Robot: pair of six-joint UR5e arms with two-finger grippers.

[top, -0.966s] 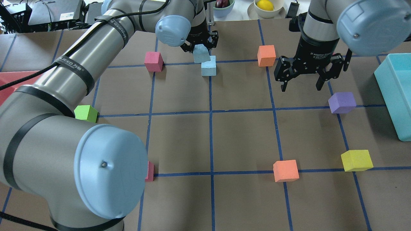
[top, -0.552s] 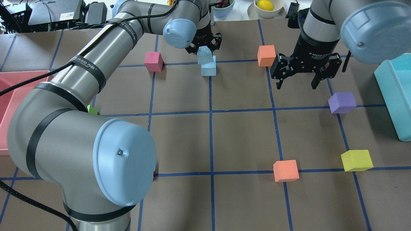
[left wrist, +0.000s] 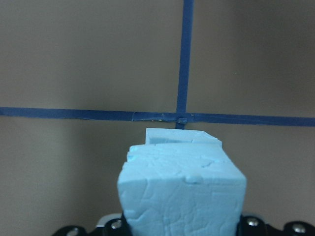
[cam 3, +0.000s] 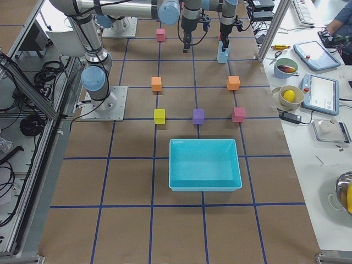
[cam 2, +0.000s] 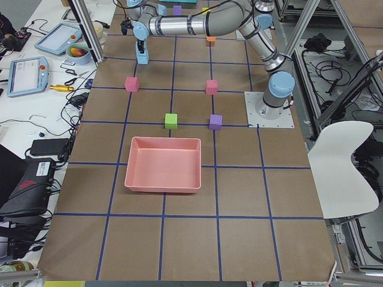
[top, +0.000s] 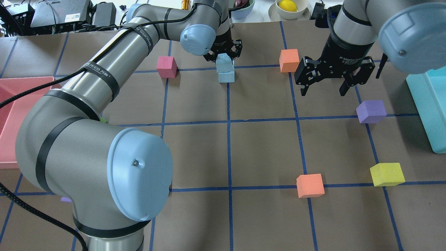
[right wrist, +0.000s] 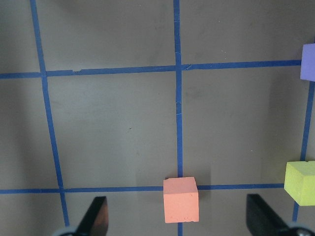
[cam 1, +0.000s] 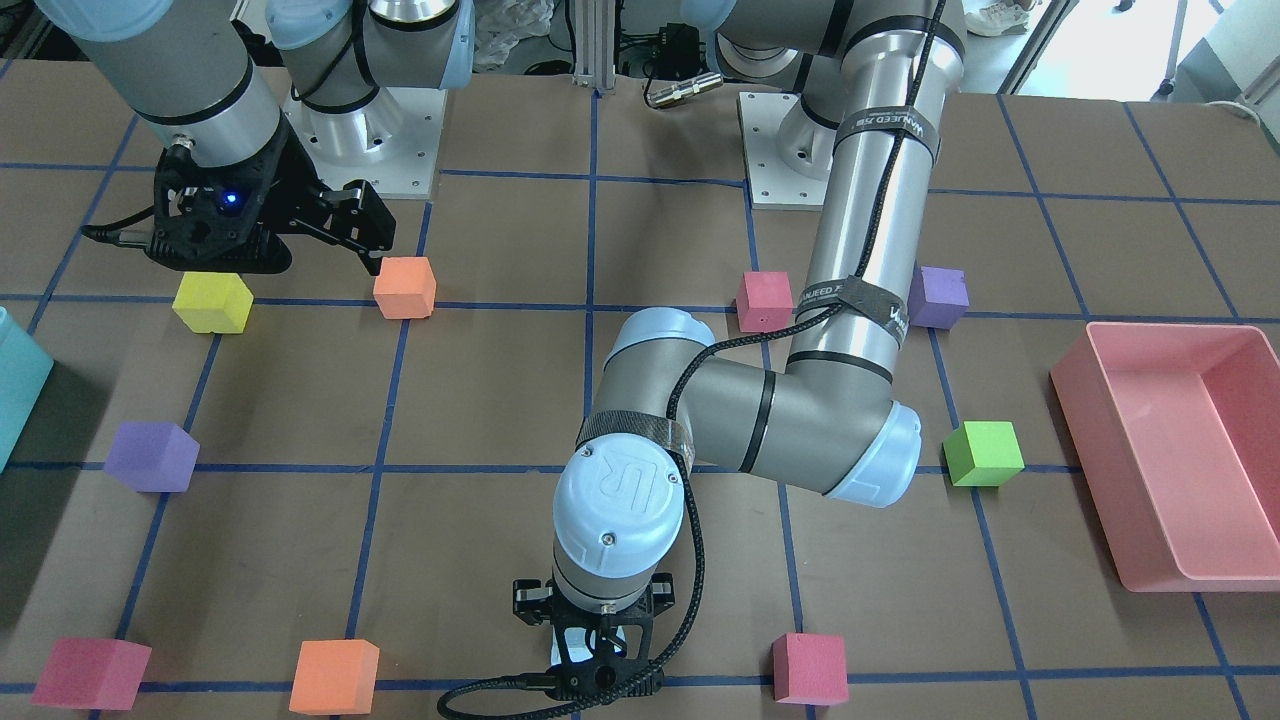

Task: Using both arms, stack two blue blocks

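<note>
Ideally the left hand, pinching the upper blue block, squares it on the lower blue block before releasing; the right hand is spread.

Two pale sky-blue foam cubes with scuffed, cracked faces stood at the upper centre of the overhead view, the lower blue block lying flat and the upper blue block directly over it, slightly left, pinched by the left gripper.
</note>
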